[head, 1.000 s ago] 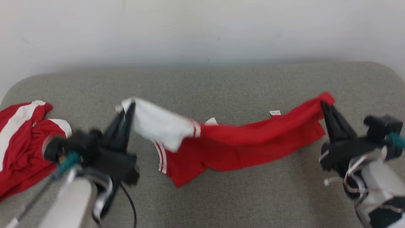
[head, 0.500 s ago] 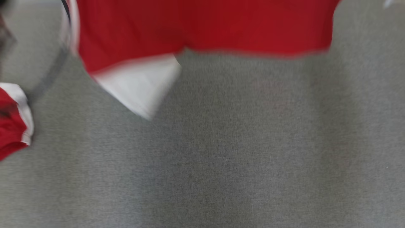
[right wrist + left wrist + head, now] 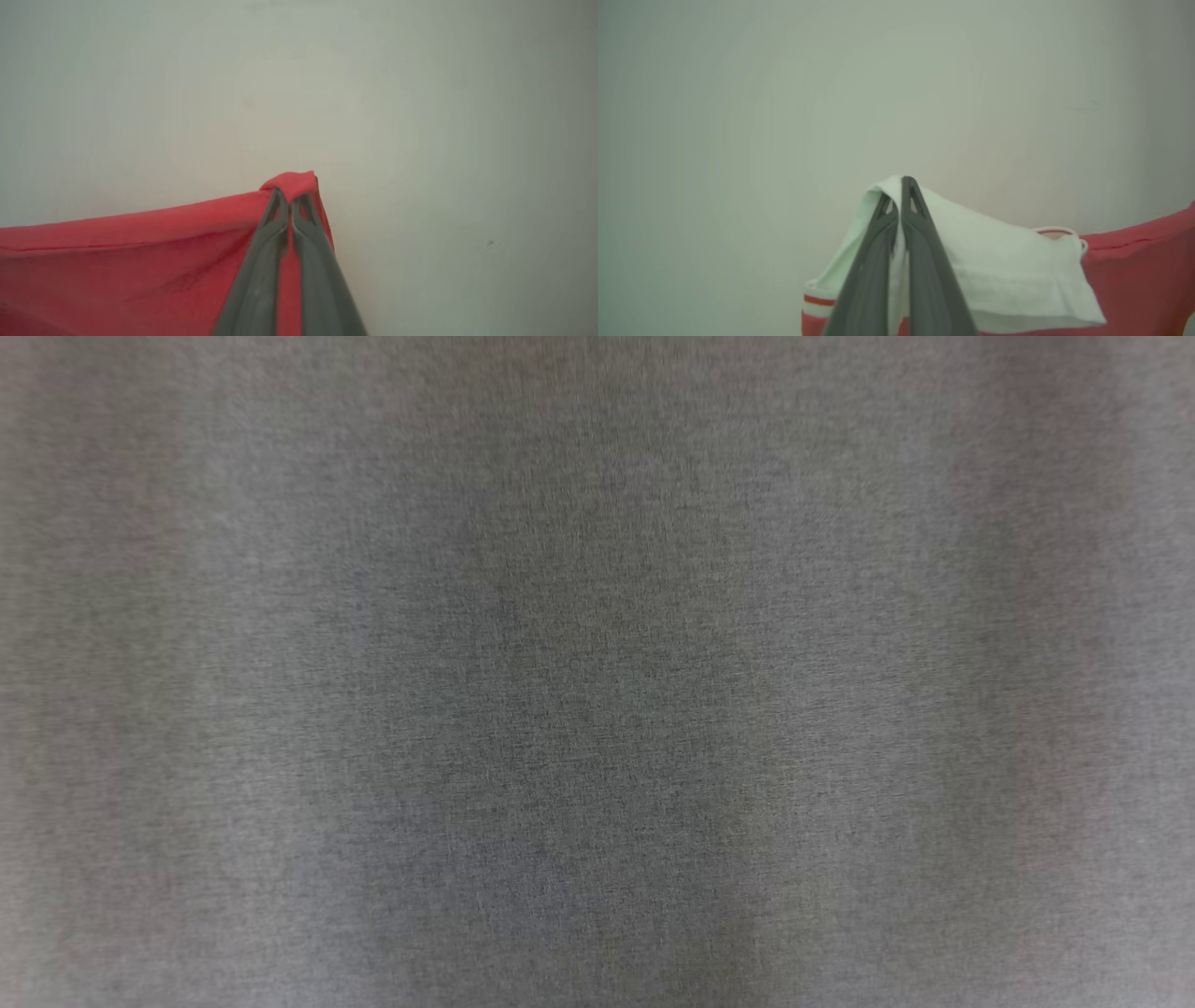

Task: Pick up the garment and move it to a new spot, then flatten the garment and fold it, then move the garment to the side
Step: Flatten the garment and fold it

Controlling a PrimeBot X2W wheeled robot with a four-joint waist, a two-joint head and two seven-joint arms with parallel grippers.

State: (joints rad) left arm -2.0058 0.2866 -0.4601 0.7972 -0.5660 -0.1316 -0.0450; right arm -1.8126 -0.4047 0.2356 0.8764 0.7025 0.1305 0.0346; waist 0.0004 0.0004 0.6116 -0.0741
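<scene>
Grey cloth surface [image 3: 597, 672] lies blurred under the head camera, while both wrist views look at a pale wall [image 3: 738, 93]. Against that wall the left gripper [image 3: 900, 192] is pressed together on the white sleeve [image 3: 999, 266] of the garment [image 3: 1139, 275] and the right gripper [image 3: 290, 198] pinches a red corner [image 3: 292, 182], so the garment hangs strung between the two. It looks light, soft and limp, likely to sag, swing or slip from a thin pinch, so I judge hemmed corners and sleeve edges the best holds, taken well apart to spread it flat.
</scene>
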